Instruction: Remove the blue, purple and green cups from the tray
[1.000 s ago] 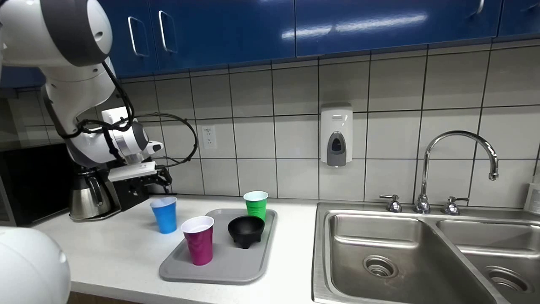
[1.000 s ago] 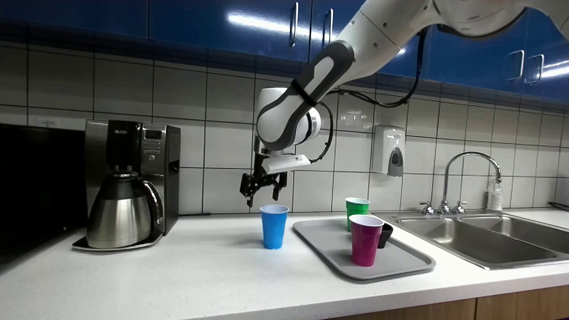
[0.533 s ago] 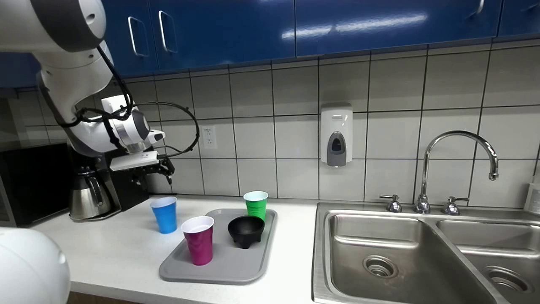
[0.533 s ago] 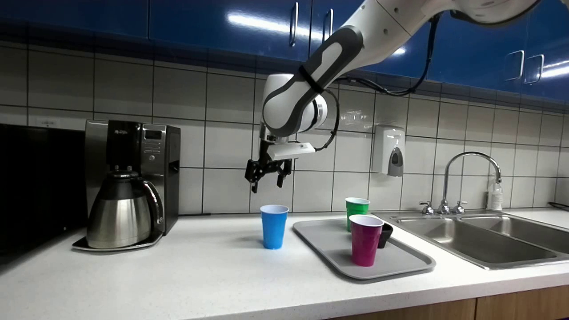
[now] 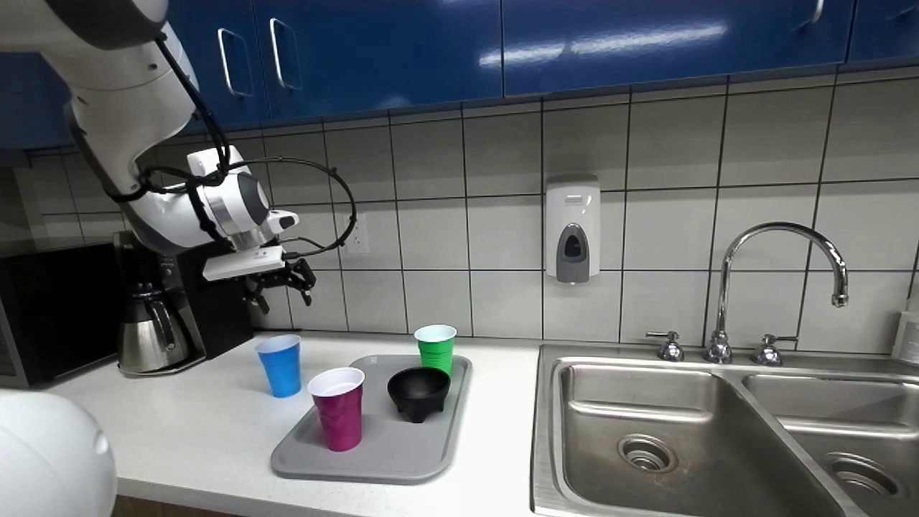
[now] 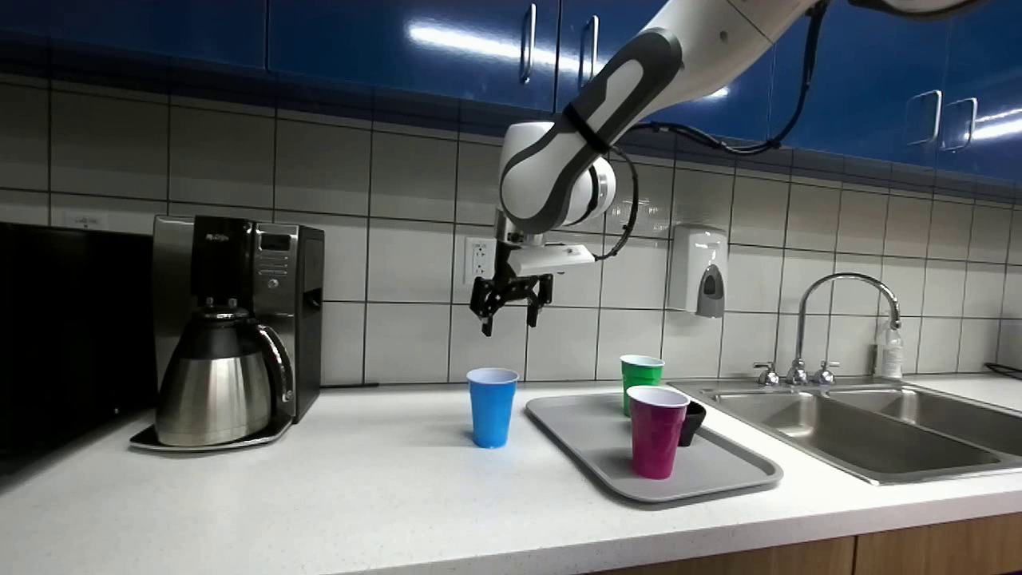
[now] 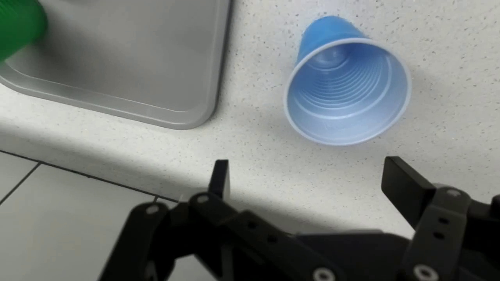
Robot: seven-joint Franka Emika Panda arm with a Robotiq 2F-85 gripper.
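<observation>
The blue cup stands upright on the counter beside the grey tray; it also shows in the wrist view. The purple cup and the green cup stand upright on the tray. The green cup is cut off at the corner of the wrist view, where the purple cup is out of view. My gripper is open and empty, pointing down, above the blue cup and apart from it. In the wrist view its fingers are wide apart with only counter between them.
A black footed bowl is on the tray in front of the green cup. A coffee maker stands beside the blue cup's area. A tiled wall is behind, blue cabinets above, and a steel sink past the tray.
My gripper has risen away from the blue cup and shifted toward the tray side, staying open. The cups, bowl and tray have not moved.
</observation>
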